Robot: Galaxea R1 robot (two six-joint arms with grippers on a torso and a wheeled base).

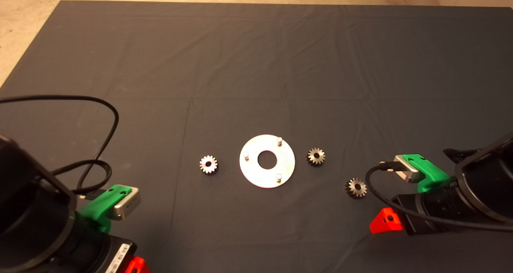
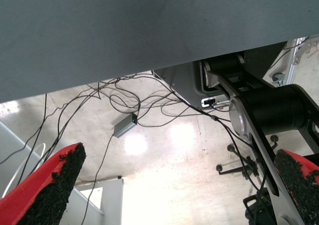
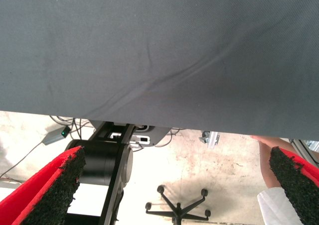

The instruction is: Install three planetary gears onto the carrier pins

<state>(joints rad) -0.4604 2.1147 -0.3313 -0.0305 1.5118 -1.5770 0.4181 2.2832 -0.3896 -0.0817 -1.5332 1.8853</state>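
From above, the carrier disc (image 1: 267,161) lies mid-table (image 1: 256,64), its three carrier pins (image 1: 279,140) bare. One planetary gear (image 1: 208,164) lies left of it, two (image 1: 316,156) to its right. Left wrist: left end effector (image 2: 174,185) spread, parked. Right wrist: right end effector (image 3: 174,185) spread, parked.

No readable text, brand, number or sign anywhere. White sticker (image 1: 121,255) on left arm housing, lower left of head view: dark print on it, too small to read. Gears, disc, pins, dark mat: no markings visible. Wrist views: floor, cables, grey box with small green light (image 3: 64,133), no legible lettering.
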